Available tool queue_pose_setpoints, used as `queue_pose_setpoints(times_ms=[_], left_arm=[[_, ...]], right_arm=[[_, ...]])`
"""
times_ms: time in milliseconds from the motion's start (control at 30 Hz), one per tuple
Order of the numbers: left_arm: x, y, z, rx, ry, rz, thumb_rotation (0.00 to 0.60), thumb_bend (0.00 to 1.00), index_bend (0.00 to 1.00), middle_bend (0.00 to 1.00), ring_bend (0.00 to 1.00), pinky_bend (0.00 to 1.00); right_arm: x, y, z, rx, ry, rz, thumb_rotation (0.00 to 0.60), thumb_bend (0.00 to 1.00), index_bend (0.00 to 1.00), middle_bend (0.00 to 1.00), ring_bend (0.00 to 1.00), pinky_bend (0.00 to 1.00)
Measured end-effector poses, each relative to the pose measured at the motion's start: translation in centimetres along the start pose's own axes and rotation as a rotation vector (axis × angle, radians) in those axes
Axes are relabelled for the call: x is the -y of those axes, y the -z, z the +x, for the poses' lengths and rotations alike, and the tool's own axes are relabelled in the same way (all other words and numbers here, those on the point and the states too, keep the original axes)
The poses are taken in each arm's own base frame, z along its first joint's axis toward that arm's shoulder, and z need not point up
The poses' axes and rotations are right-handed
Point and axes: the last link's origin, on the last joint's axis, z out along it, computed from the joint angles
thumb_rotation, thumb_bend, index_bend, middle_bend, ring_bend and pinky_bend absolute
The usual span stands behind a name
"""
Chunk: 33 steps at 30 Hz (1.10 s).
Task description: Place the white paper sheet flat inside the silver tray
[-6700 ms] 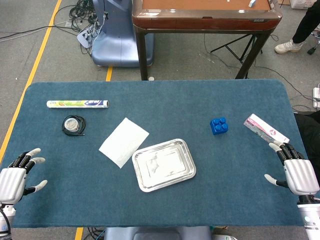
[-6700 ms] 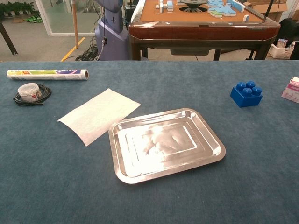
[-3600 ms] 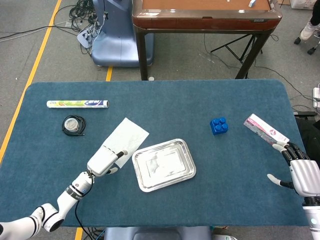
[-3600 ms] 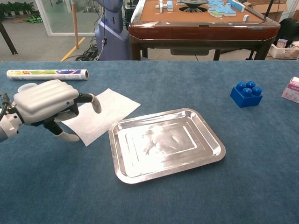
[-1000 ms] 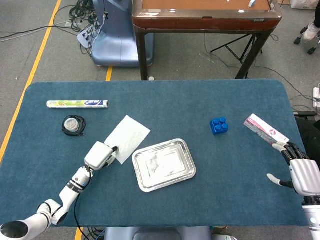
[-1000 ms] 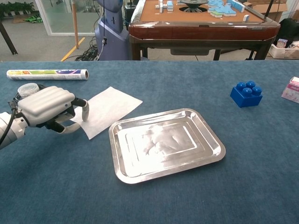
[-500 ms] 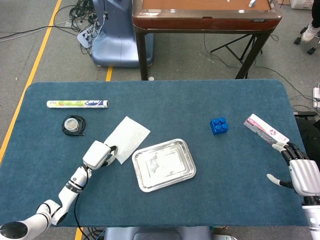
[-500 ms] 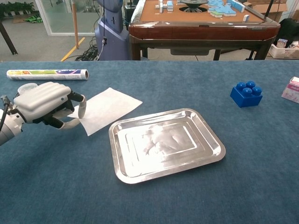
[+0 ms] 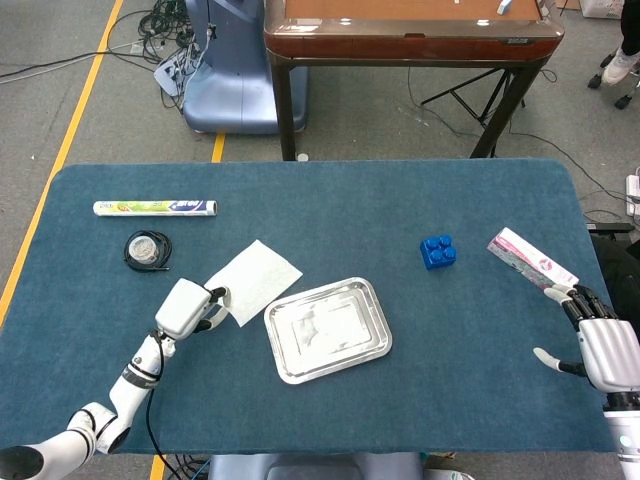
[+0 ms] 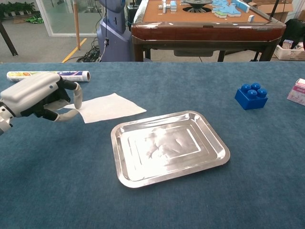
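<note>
The white paper sheet (image 9: 258,277) (image 10: 107,107) lies left of the silver tray (image 9: 328,330) (image 10: 169,145), just short of its far left rim. My left hand (image 9: 185,307) (image 10: 35,95) pinches the sheet's left corner between thumb and fingers and holds that end a little above the cloth. The tray has nothing in it. Low at the table's right edge, my right hand (image 9: 603,350) hovers with fingers apart and holds nothing; only the head view shows it.
A blue block (image 9: 438,251) (image 10: 251,96) and a pink box (image 9: 530,258) (image 10: 298,91) sit to the right. A foil roll (image 9: 155,208) (image 10: 71,74) and a black cable coil (image 9: 148,249) lie at the far left. A brown table stands beyond the far edge.
My left hand has drawn back to the left and risen with the paper's corner. The sheet has slid slightly right and tilted up at that end. The right hand has stayed still.
</note>
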Motion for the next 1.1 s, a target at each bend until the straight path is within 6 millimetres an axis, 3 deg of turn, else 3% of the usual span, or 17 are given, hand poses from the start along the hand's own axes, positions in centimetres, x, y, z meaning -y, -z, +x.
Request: queue_pose_setpoints(times_ms=[267,533,833,1100], left_arm=[[-0.8,0.8,1.6,-0.027,0.055,-0.029,0.600,0.40,0.67,1.00,1.00,1.00],[-3.2,2.1,2.6,-0.025,0.063,-0.089,0.600,0.40,0.67,1.00,1.00,1.00],[-5.8,3.6,3.0,-0.014,0.044,-0.163,0.600,0.41,0.67,1.00,1.00,1.00],[-6.6,4.1,3.2,-0.019,0.047,-0.206,0.600,0.42,0.67,1.00,1.00,1.00]], right_arm=[[0.0,0.0,0.0,-0.001,0.003,-0.002,0.600,0.00,0.22,0.22,0.13,0.29],[0.0,0.0,0.1,-0.005,0.001,-0.004,0.600,0.00,0.22,0.22,0.13,0.29],[-0.2,0.1,0.3,-0.010,-0.008,-0.007,0.600,0.00,0.22,0.22,0.13,0.29],[-0.5,0.2,0.8,-0.029,-0.018,-0.017,0.600,0.00,0.23,0.22,0.13,0.29]])
